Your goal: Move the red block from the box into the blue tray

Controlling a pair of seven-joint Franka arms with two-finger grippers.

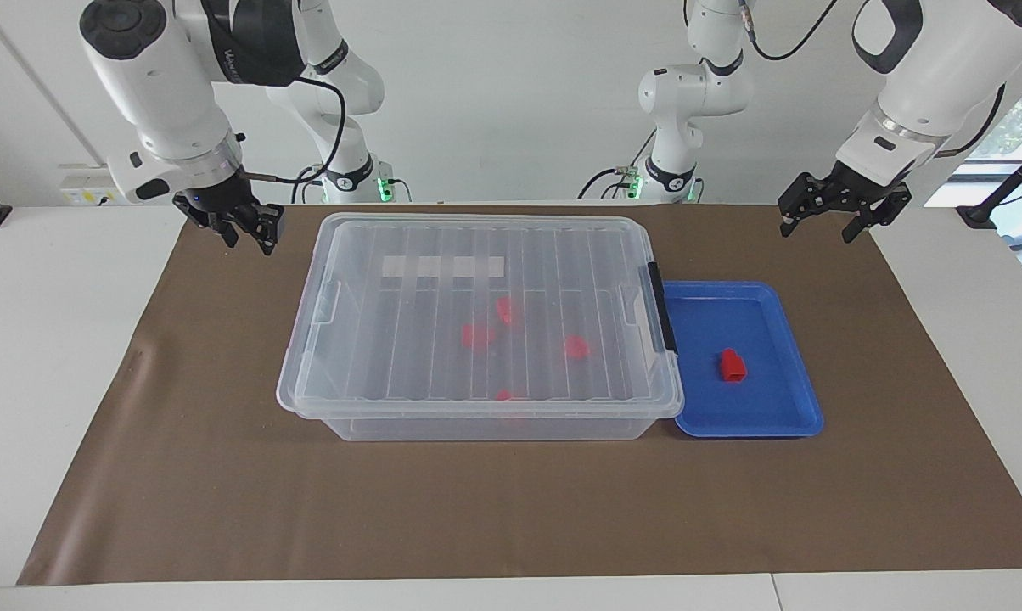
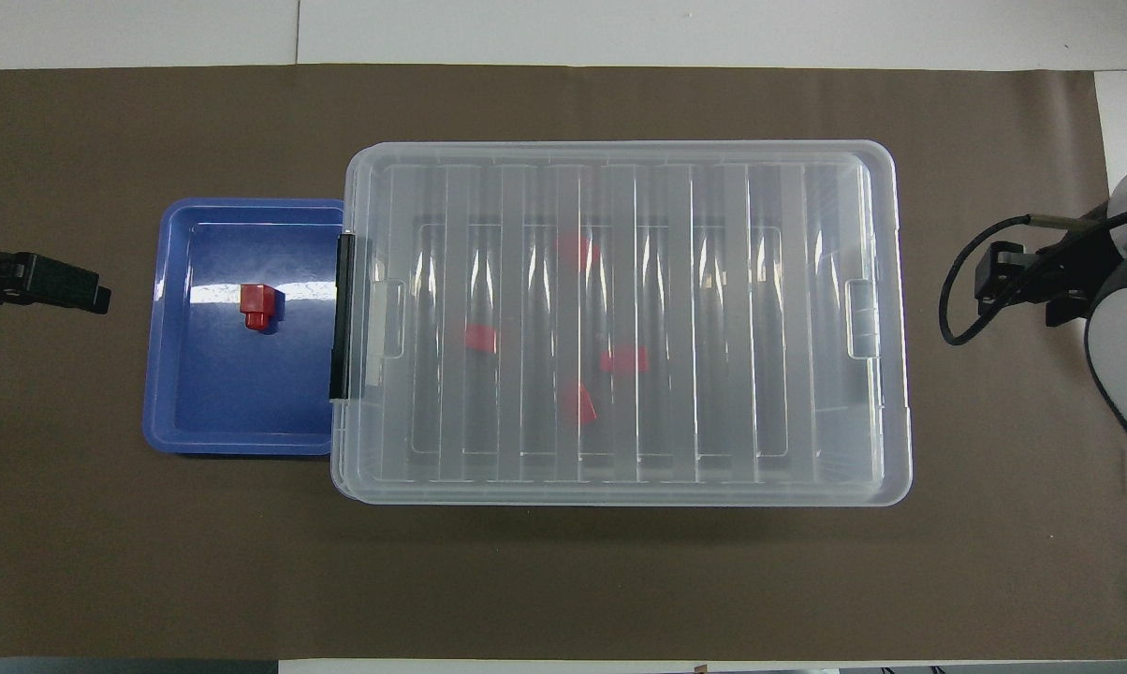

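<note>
a red block (image 1: 733, 365) already lies in the blue tray (image 1: 791, 423) beside the lidded box (image 1: 477, 407) toward the left arm's end, so the task looks done; left gripper (image 1: 825, 219) hangs spread and empty, right gripper (image 1: 252, 233) half open and empty.

Glossy white arms (dark joint bands), black cables, black left end effector (image 1: 842, 210)

A lidded box (image 1: 480, 327) is seen on the counter (image 1: 222, 509), with four red blocks blurred through its lid. A tray (image 1: 783, 420) is set touching it toward the left arm's end, with one block (image 1: 732, 366) in it. The left claw (image 1: 825, 221) is held open above the counter; the right claw (image 1: 248, 236) is raised too.
</note>
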